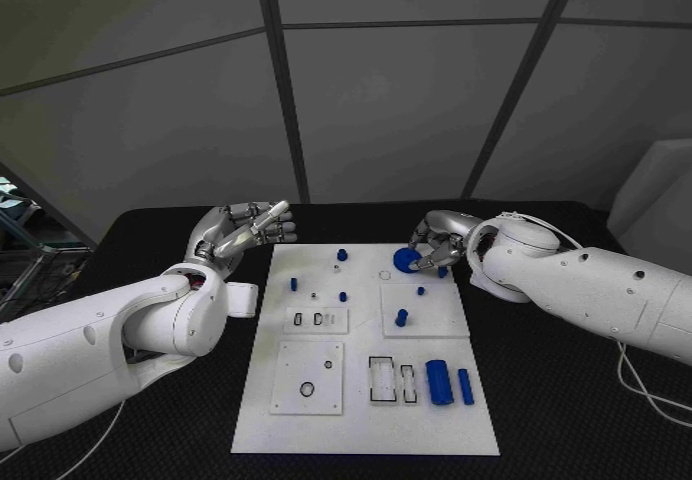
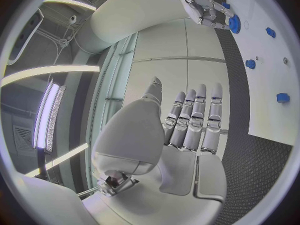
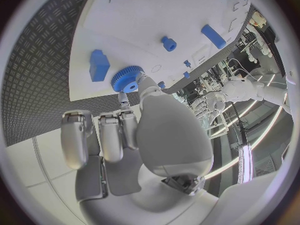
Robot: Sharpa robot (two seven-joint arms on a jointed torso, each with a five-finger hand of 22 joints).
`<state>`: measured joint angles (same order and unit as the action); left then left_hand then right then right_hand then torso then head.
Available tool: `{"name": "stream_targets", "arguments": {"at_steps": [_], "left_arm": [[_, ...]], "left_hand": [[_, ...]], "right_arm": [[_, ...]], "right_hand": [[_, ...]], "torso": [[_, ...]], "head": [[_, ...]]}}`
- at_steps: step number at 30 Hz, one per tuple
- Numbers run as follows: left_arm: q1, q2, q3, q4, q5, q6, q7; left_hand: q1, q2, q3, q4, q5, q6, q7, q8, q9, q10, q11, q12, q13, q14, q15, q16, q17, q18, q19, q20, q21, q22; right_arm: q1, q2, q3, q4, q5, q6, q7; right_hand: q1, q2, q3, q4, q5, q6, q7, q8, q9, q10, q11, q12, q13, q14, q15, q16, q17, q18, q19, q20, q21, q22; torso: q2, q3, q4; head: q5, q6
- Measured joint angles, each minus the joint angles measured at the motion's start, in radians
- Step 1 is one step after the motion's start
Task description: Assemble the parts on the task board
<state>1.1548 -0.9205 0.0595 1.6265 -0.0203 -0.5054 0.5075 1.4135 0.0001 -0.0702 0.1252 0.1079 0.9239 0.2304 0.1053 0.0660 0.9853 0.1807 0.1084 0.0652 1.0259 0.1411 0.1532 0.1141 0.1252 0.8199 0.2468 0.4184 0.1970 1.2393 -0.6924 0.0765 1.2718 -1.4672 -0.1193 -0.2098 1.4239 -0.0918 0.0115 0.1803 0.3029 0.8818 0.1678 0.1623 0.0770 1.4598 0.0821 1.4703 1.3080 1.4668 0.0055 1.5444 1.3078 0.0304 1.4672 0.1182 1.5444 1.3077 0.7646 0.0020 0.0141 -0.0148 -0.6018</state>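
The white task board (image 1: 368,420) lies in the middle of the black table. My right hand (image 1: 437,240) hovers over the board's far right part and pinches a round blue gear (image 1: 408,260) between thumb and fingers. In the right wrist view the gear (image 3: 127,78) sits at the fingertips (image 3: 125,102), just above the board (image 3: 144,15), next to a blue block (image 3: 99,65). My left hand (image 1: 240,230) is raised beyond the board's far left corner, fingers straight and apart, holding nothing. In the left wrist view its palm (image 2: 187,130) is bare.
Small blue pegs (image 1: 342,255) stand on the board's far half, and another peg (image 1: 402,318) sits on a raised square plate. Two long blue pieces (image 1: 440,382) lie near the front right beside rectangular slots. A thin cable (image 1: 635,385) trails over the table at right.
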Motion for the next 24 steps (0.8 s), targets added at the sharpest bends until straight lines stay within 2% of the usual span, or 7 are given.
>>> {"name": "stream_targets", "arguments": {"at_steps": [7, 11, 14, 19, 21, 24], "left_arm": [[0.000, 0.000, 0.000, -0.001, 0.000, 0.000, 0.000], [0.000, 0.000, 0.000, -0.001, 0.000, 0.001, -0.001], [0.000, 0.000, 0.000, -0.001, 0.000, 0.001, -0.001], [0.000, 0.000, 0.000, -0.002, 0.000, 0.001, -0.001], [0.000, 0.000, 0.000, -0.002, 0.000, 0.001, -0.001], [0.000, 0.000, 0.000, -0.002, 0.000, 0.002, -0.001]], "left_hand": [[0.000, 0.000, 0.000, 0.000, 0.000, 0.000, 0.000, 0.000, 0.000, 0.000, 0.000, 0.000, 0.000, 0.000, 0.000, 0.000, 0.000, 0.000, 0.000, 0.000, 0.000, 0.000], [0.000, 0.000, 0.000, 0.000, 0.000, 0.000, 0.000, 0.000, 0.000, 0.000, 0.000, 0.000, 0.000, 0.000, 0.000, 0.000, 0.000, 0.000, 0.000, 0.000, 0.000, 0.000], [0.000, 0.000, 0.000, 0.000, 0.000, 0.000, 0.000, 0.000, 0.000, 0.000, 0.000, 0.000, 0.000, 0.000, 0.000, 0.000, 0.000, 0.000, 0.000, 0.000, 0.000, 0.000], [0.000, 0.000, 0.000, 0.000, 0.000, 0.000, 0.000, 0.000, 0.000, 0.000, 0.000, 0.000, 0.000, 0.000, 0.000, 0.000, 0.001, 0.000, 0.000, 0.000, 0.000, 0.000], [0.000, 0.000, 0.000, 0.000, 0.000, 0.000, 0.000, 0.000, 0.000, 0.000, 0.000, 0.000, 0.000, 0.000, 0.000, 0.000, 0.001, 0.000, 0.000, 0.000, -0.001, 0.000], [0.000, 0.000, 0.000, 0.000, 0.000, 0.000, 0.000, 0.000, 0.000, 0.000, 0.000, 0.000, 0.000, 0.000, 0.000, 0.000, 0.001, 0.000, 0.000, 0.000, -0.001, 0.000]], "right_arm": [[0.000, 0.009, 0.000, -0.004, -0.016, 0.012, -0.001], [0.001, 0.012, 0.001, -0.006, -0.028, 0.013, -0.002], [0.001, 0.014, 0.001, -0.006, -0.038, 0.011, -0.006], [0.001, 0.016, 0.001, -0.005, -0.058, 0.007, -0.018], [0.001, 0.016, 0.001, -0.004, -0.065, 0.006, -0.024], [0.001, 0.016, 0.001, -0.001, -0.077, 0.003, -0.033]], "right_hand": [[0.005, 0.005, 0.006, -0.011, -0.008, 0.006, 0.000, 0.000, 0.000, 0.000, 0.000, 0.002, 0.000, 0.000, 0.000, 0.001, 0.000, 0.000, 0.000, 0.000, 0.000, 0.000], [0.020, 0.020, 0.018, -0.023, -0.028, 0.025, -0.001, 0.008, -0.001, 0.000, 0.000, 0.012, 0.000, 0.000, 0.000, 0.001, 0.000, 0.000, 0.000, 0.000, 0.005, 0.000], [0.022, 0.023, 0.028, -0.027, -0.056, 0.047, -0.004, 0.015, 0.000, 0.000, 0.000, 0.034, 0.000, 0.000, 0.000, 0.006, 0.000, -0.016, 0.000, 0.000, 0.010, 0.000], [0.010, 0.034, 0.031, -0.024, -0.056, 0.057, -0.005, 0.015, 0.002, 0.000, 0.000, 0.044, 0.000, 0.000, 0.000, 0.006, 0.000, -0.016, 0.000, 0.000, 0.015, 0.000], [-0.001, 0.032, 0.036, -0.018, -0.055, 0.068, -0.009, 0.020, 0.001, 0.004, -0.004, 0.053, 0.000, 0.000, 0.000, 0.011, 0.000, -0.016, 0.000, 0.000, 0.020, 0.000], [-0.006, 0.037, 0.045, -0.021, -0.041, 0.088, -0.013, 0.024, 0.001, 0.004, -0.004, 0.066, 0.000, 0.000, 0.000, 0.012, 0.000, -0.016, 0.000, 0.000, 0.023, 0.000]], "torso": [[0.000, 0.0005, 0.0005], [0.000, 0.0006, 0.0005], [-0.001, 0.0006, 0.0005], [-0.001, 0.0007, 0.0005], [-0.001, 0.0007, 0.0005], [-0.001, 0.0007, 0.0005]], "head": [[0.001, -0.002], [0.002, -0.004], [0.002, -0.004], [0.000, -0.005], [0.000, -0.006], [0.000, -0.006]]}}
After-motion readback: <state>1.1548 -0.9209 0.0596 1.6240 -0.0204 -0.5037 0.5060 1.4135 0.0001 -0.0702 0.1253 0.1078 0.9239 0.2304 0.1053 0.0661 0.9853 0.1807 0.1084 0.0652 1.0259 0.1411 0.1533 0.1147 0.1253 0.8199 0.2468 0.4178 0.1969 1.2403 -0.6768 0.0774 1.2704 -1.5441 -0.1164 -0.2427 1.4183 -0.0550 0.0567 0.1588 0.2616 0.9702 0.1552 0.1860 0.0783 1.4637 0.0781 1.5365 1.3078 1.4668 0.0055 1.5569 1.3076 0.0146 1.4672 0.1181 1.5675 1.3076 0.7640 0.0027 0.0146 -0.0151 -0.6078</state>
